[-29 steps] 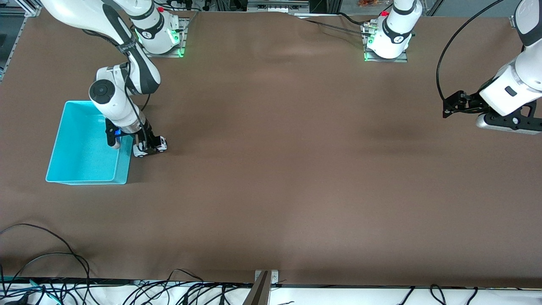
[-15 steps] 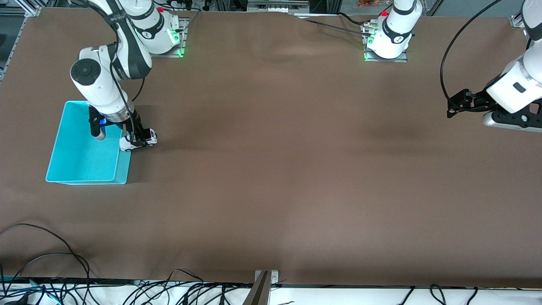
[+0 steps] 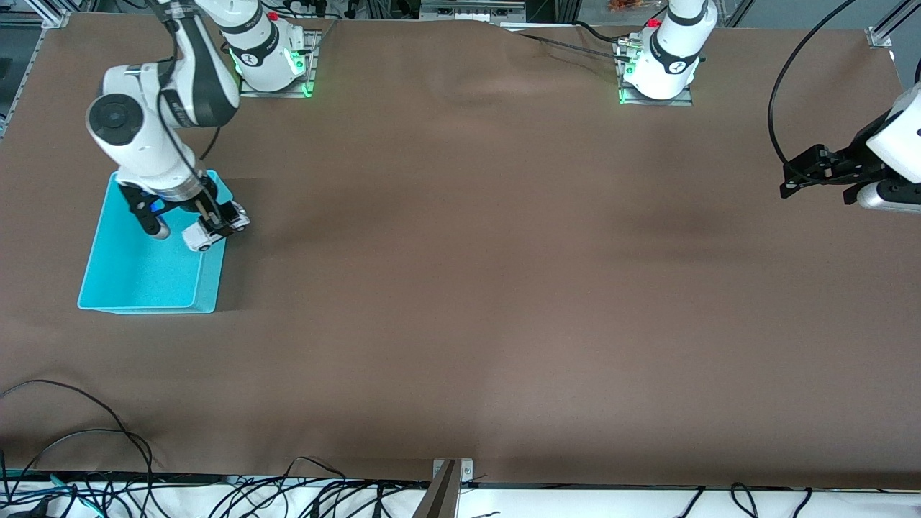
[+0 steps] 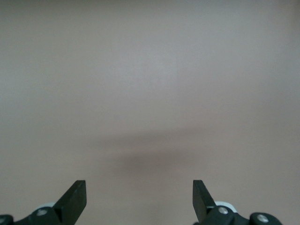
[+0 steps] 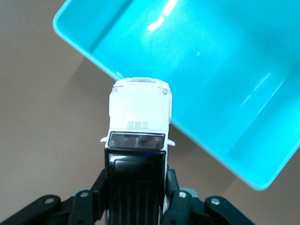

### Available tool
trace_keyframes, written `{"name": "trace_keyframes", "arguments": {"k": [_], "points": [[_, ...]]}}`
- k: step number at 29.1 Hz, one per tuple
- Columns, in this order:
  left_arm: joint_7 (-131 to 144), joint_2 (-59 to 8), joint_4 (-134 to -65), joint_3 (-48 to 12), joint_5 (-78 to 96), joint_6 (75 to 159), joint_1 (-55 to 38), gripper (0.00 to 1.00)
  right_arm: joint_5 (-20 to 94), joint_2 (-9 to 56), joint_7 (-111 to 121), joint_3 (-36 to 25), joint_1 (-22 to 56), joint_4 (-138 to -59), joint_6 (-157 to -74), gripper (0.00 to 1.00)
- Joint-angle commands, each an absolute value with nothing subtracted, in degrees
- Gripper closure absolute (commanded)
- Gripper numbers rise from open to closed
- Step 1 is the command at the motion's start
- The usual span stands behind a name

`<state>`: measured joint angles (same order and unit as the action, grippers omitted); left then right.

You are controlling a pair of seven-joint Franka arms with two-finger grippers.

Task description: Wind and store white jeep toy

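Since a second ago your white jeep toy [image 3: 215, 229] has risen off the table, clamped in the right gripper [image 3: 216, 224], over the turquoise bin's [image 3: 137, 270] three-o'clock rim. Your left gripper [image 3: 797, 177], fingers spread empty, has drifted toward its table end.

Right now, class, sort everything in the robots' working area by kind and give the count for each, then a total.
Toy cars: 1, the white jeep toy, held over the bin's edge
Bins: 1, the turquoise bin
Grippers: 2, the right gripper shut on the jeep, the left gripper open over bare table
Total: 4
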<state>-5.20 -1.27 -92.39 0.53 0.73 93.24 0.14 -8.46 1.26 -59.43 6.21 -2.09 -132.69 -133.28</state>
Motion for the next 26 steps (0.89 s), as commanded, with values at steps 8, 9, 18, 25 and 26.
{"name": "trace_keyframes", "arguments": {"k": [8,9,18,25,26], "points": [[-4.75,-2.46,-89.82,0.18,2.20,90.53,0.53,0.00,-7.82,1.32,-26.92,-6.40,-3.87,-132.10,-131.22,1.00],[-4.75,-2.46,-89.74,0.18,2.28,90.44,0.53,0.00,-7.82,1.41,-24.37,-7.55,-3.87,-132.10,-131.22,1.00],[-3.69,-2.20,-89.30,-0.26,2.11,90.09,0.09,0.00,-8.09,5.97,-8.45,-14.94,-4.39,-132.10,-133.41,1.00],[-3.69,-2.29,-88.07,-0.09,2.11,90.00,0.09,0.00,-7.82,11.16,-7.91,-14.94,-4.83,-132.71,-137.72,1.00],[-3.69,-2.29,-87.89,0.00,2.11,89.74,0.09,0.00,-7.74,11.51,-8.00,-14.94,-4.83,-132.80,-137.90,1.00]]}}
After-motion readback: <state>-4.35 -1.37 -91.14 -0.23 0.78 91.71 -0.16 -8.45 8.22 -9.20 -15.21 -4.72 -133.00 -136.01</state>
